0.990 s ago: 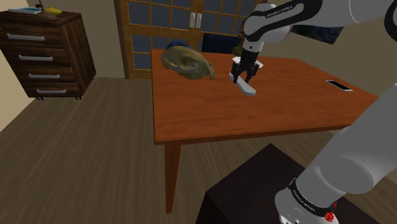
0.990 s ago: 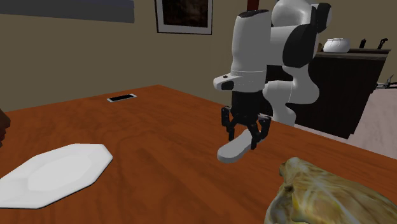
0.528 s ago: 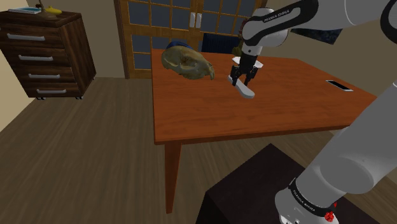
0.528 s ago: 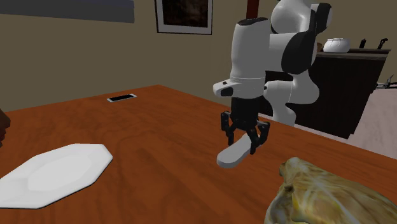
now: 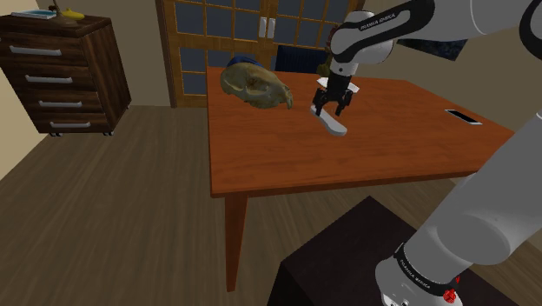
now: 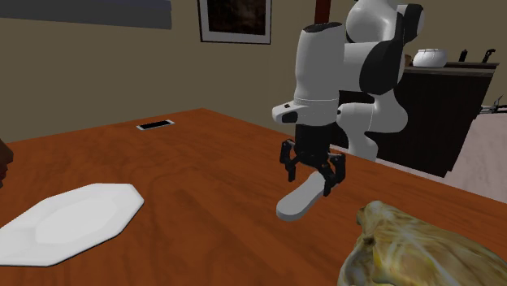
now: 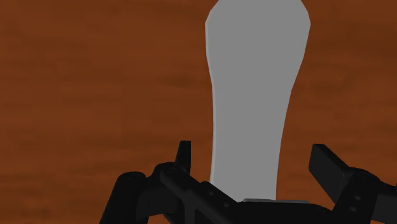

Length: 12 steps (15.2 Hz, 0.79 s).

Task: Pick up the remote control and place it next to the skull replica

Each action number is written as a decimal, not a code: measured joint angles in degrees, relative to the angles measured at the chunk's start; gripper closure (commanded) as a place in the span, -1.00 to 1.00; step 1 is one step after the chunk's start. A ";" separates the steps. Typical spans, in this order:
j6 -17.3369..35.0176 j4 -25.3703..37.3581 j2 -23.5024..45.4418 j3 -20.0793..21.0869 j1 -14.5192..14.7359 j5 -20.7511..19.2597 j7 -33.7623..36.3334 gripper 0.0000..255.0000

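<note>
Both fingers (image 7: pixel 327 168) of pincer (image 7: pixel 253 153) apart, grey remote (image 7: pixel 257 83) between, untouched, on table (image 7: pixel 95 83)

The white arm (image 5: pixel 386 28) stretches far out, its last link turned straight down and the wrist (image 6: pixel 315 106) vertical. The black gripper (image 6: pixel 311 169) hangs low and points downward, both fingers (image 7: pixel 327 167) spread well apart, gripping nothing.

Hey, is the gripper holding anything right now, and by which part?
Nothing is held. The gripper is open, straddling one end of the grey remote control without touching it; the remote seems to rest on the table.
</note>
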 measured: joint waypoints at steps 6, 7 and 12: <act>-6.20 4.56 -1.81 0.25 0.11 -0.58 0.62 -1.00; -6.66 4.89 -1.93 0.24 0.09 -0.62 0.59 -1.00; -7.18 5.33 -1.95 0.18 0.04 -0.64 0.49 -1.00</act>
